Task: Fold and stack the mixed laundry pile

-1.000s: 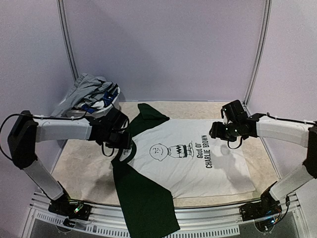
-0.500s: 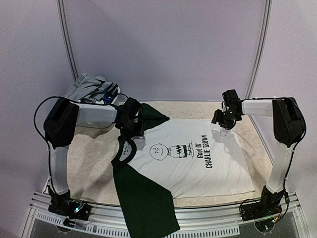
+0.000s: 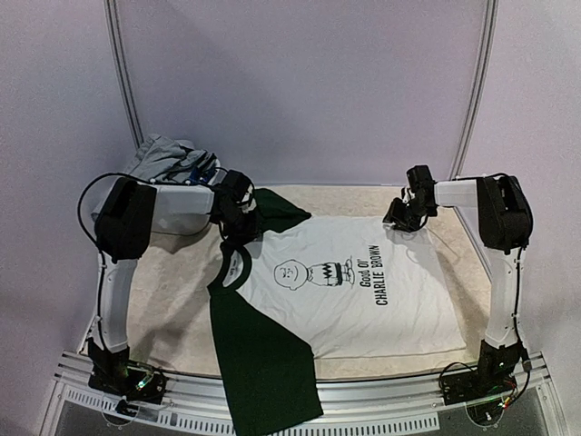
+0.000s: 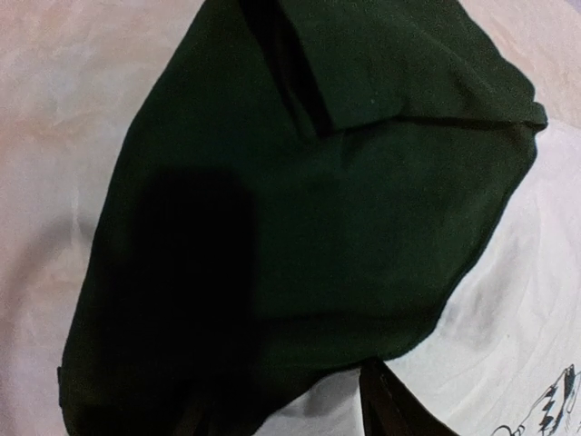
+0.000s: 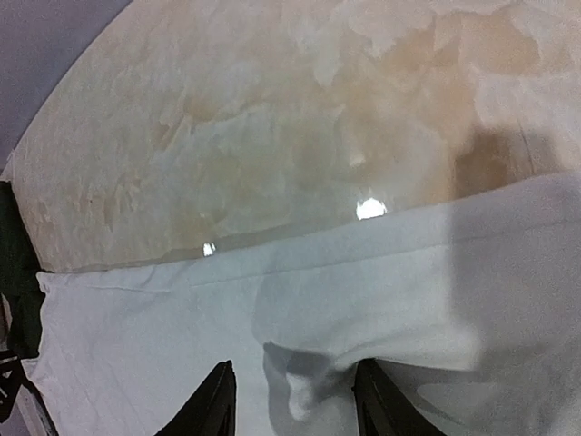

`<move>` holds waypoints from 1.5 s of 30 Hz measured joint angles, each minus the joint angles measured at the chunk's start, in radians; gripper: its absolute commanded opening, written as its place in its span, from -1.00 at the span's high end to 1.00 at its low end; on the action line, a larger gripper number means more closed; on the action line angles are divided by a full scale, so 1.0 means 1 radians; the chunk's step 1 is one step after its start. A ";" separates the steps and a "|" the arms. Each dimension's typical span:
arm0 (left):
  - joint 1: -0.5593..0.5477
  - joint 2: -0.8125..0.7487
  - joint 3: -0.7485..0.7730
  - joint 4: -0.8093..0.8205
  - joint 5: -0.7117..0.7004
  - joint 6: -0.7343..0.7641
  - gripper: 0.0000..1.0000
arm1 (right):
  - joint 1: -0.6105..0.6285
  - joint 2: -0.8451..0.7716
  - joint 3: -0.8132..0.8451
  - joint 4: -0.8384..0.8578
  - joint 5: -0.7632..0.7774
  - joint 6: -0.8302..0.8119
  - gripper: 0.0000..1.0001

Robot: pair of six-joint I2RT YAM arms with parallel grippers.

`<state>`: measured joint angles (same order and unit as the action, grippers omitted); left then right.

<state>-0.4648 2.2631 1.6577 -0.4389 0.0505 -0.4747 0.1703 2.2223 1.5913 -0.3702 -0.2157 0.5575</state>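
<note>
From above, the white T-shirt (image 3: 354, 291) lies spread flat and print up on the tabletop (image 3: 163, 272), collar to the left and hem to the right. Its near sleeve (image 3: 263, 363), dark green, hangs over the tabletop's near edge. The left tool (image 3: 238, 216) is low at the far sleeve (image 3: 277, 209), just beside the collar. The right tool (image 3: 404, 216) is at the far corner of the hem. A heap of other garments (image 3: 168, 163), grey and blue-white, sits at the far left corner, apart from the shirt. In the left wrist view the dark green sleeve fills the middle, between bare tabletop and white shirt. Only one dark finger shows at the bottom edge, so I cannot tell how far this tool is parted or whether it grips. In the right wrist view the two fingertips (image 5: 216, 400) stand apart on the white hem with a small pucker of cloth between them, meeting the right one, and nothing is held.
</note>
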 measured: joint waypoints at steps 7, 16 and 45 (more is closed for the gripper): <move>0.042 0.053 0.081 -0.001 0.042 -0.001 -0.07 | -0.026 0.108 0.162 -0.013 -0.048 0.018 0.13; 0.084 0.141 0.225 -0.032 0.071 -0.008 -0.06 | -0.050 0.244 0.390 -0.074 -0.061 0.033 0.16; -0.055 -0.507 -0.124 -0.071 -0.098 0.018 -0.28 | -0.005 -0.395 -0.035 0.044 -0.136 0.015 -0.47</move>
<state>-0.5198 1.7557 1.5333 -0.5102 -0.0471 -0.4564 0.1650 1.8275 1.5558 -0.3260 -0.3519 0.5728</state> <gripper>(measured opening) 0.610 0.668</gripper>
